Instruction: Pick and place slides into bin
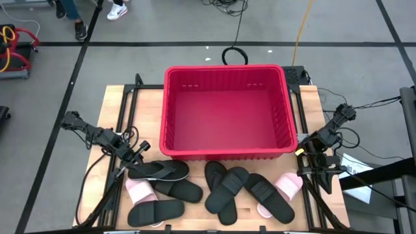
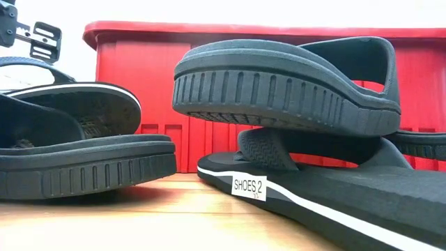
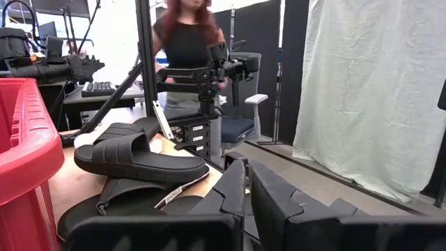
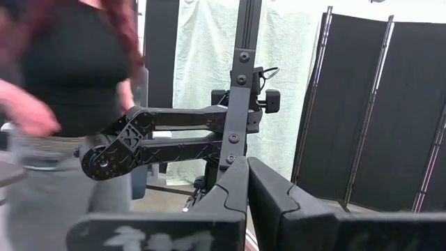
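Black slides between both shut, empty jaws; bin behind.

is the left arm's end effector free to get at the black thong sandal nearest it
Probably yes. The left end effector sits at the table's left edge right beside the black thong sandal, which lies on top of its pile with nothing over it; the red bin stands clear behind.

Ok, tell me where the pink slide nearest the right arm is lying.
In the high view the pink slide lies at the table's front right, just in front of the red bin's corner, against a black slide and close beside the right gripper.
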